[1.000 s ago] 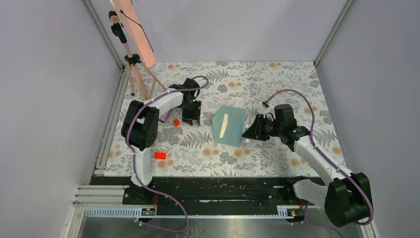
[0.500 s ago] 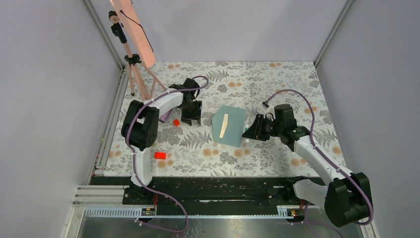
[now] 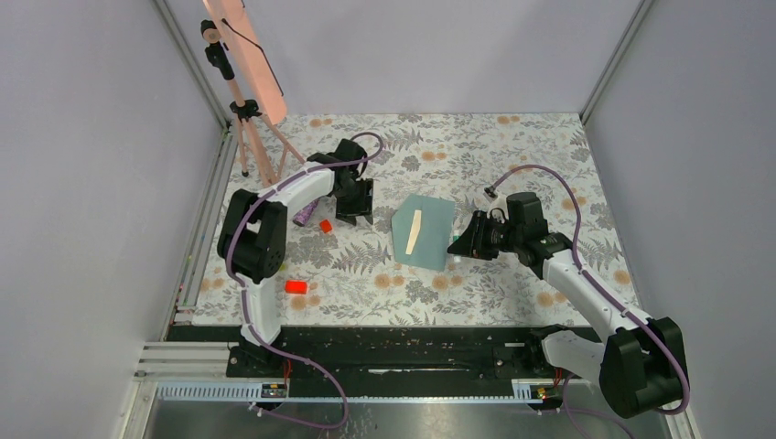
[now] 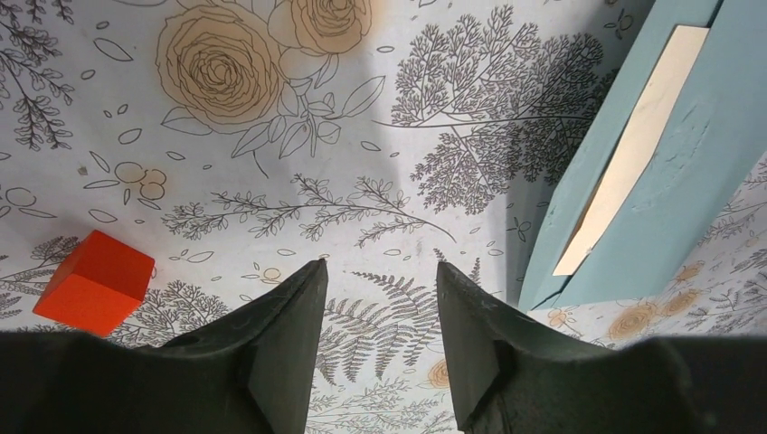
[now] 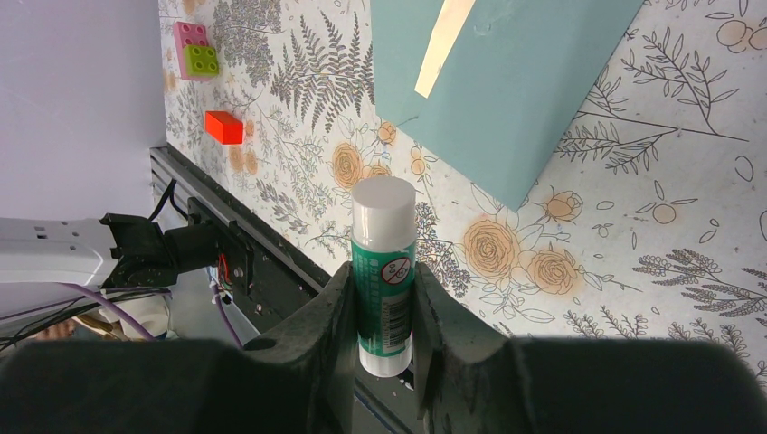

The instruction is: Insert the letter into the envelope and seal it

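The envelope lies flat on the table, the letter showing as a narrow strip on it. Both look thin, light and easy to crease, so I would take them only at an edge. My left jaws stand released and empty left of the envelope; my right jaws, on its right, clench a glue stick.

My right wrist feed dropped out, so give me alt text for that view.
The right hand clamps a green glue stick with a white cap. Beyond it the teal envelope lies on the flowered table, a tan strip of the letter showing; a red block sits farther off.
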Tool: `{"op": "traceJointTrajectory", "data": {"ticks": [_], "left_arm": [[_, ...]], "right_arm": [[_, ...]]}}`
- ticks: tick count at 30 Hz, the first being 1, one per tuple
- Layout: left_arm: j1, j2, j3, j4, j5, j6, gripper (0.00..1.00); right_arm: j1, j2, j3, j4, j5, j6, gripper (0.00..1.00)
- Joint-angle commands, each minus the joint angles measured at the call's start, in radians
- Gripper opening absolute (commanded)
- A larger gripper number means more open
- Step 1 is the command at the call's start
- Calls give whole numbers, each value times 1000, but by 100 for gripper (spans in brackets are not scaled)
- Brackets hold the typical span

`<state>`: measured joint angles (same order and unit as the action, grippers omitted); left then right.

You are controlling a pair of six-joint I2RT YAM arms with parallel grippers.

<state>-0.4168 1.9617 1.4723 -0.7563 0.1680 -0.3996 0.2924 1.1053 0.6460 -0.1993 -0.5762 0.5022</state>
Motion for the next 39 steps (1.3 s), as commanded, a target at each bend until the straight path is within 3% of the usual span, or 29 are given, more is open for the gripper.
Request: {"op": "traceJointTrajectory", "data": {"ticks": [1, 8, 17, 28, 33, 35, 39], "left_arm": [[4, -52, 14, 44, 21, -14, 49], [4, -2, 119, 32, 42, -6, 47], [-6, 27, 195, 29, 175, 12, 45], [-121, 63, 248, 31, 256, 19, 45], [-134, 25, 257, 50, 402, -84, 44], [-144, -28, 214, 129, 462, -145, 44], [-165, -126, 159, 191, 495, -214, 44]], "right_arm": [[-6, -4, 35, 10, -1, -2, 0], [-6, -9, 35, 9, 2, -2, 0], [-6, -16, 29, 10, 9, -1, 0], [-6, 2, 38, 10, 2, -1, 0], [-6, -20, 48, -12, 31, -20, 0], [-7, -46, 53, -24, 50, -33, 0], [-7, -100, 67, -18, 34, -44, 0]]}}
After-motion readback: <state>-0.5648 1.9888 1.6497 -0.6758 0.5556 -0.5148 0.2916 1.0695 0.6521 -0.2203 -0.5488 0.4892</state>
